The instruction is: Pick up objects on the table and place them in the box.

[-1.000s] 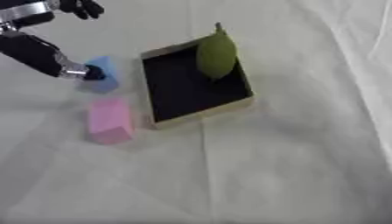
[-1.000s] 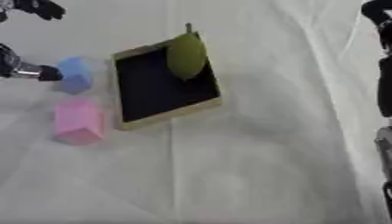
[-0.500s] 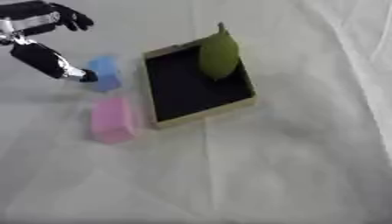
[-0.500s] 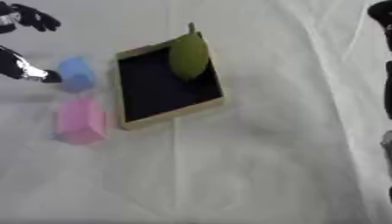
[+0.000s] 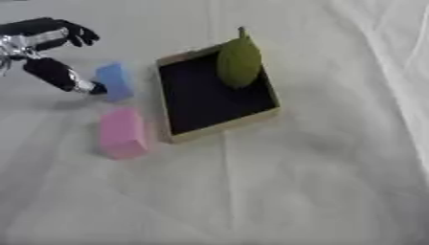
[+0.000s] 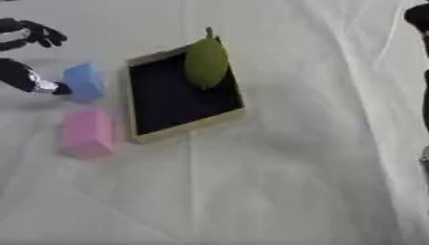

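A blue block lies on the white cloth left of the box, a shallow tan tray with a black floor. A green pear-shaped fruit rests in the box's far corner, leaning on the rim. A pink block lies in front of the blue one. My left hand is at the upper left, open. Its lower dark digit touches the blue block's left side, and the other fingers spread above, clear of the block. Dark parts of my right arm show at the right edge.
Wrinkled white cloth covers the whole table. A raised fold of it runs down the right side.
My left hand's upper fingers have come down, while the lower digit stays at the blue block's left side. The blocks, box and fruit have not moved.
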Tool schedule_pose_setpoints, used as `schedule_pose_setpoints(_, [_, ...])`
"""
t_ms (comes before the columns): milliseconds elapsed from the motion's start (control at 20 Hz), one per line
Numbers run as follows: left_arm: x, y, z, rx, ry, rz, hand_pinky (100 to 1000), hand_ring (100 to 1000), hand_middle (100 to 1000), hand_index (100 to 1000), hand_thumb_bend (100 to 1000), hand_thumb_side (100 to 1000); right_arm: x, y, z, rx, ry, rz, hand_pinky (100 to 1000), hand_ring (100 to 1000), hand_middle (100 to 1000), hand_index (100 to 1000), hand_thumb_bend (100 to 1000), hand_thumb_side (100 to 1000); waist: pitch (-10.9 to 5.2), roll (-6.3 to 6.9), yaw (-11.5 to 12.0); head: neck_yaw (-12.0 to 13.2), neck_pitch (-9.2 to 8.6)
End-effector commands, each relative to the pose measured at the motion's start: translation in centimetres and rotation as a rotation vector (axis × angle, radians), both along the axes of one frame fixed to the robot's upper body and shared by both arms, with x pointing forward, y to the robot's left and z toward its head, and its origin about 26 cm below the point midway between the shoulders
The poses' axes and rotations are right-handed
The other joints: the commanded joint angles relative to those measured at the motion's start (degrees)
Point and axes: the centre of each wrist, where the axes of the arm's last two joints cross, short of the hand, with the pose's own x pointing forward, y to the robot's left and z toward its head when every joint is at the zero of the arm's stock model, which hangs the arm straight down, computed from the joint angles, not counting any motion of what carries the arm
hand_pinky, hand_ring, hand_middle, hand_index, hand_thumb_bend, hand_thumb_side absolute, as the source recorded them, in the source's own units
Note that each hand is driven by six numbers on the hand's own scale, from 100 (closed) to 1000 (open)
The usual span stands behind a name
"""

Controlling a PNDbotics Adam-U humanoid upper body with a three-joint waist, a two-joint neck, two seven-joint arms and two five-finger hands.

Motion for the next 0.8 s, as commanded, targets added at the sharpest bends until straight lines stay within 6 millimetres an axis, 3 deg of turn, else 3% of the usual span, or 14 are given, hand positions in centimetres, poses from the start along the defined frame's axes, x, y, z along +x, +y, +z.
schedule_pose_setpoints(50, [-0.1, 0.2, 1.4, -0.009, -0.013, -0.011, 947, 874, 824, 931, 642, 449, -0.2, 0.1, 0.8, -0.019, -0.028, -0.002, 885, 952, 648, 813, 100, 624, -0.35, -0.68, -0.05, 0.11, -0.58])
schedule_pose_setpoints(800, [1.5, 0.2, -0.4, 0.011, 0.066, 0.026, 930, 864, 810, 918, 626, 435, -0.1, 0.2, 0.9, -0.006, -0.026, -0.009, 887, 955, 647, 814, 100, 625, 0.60, -0.33, -1.01, -0.53, -1.53])
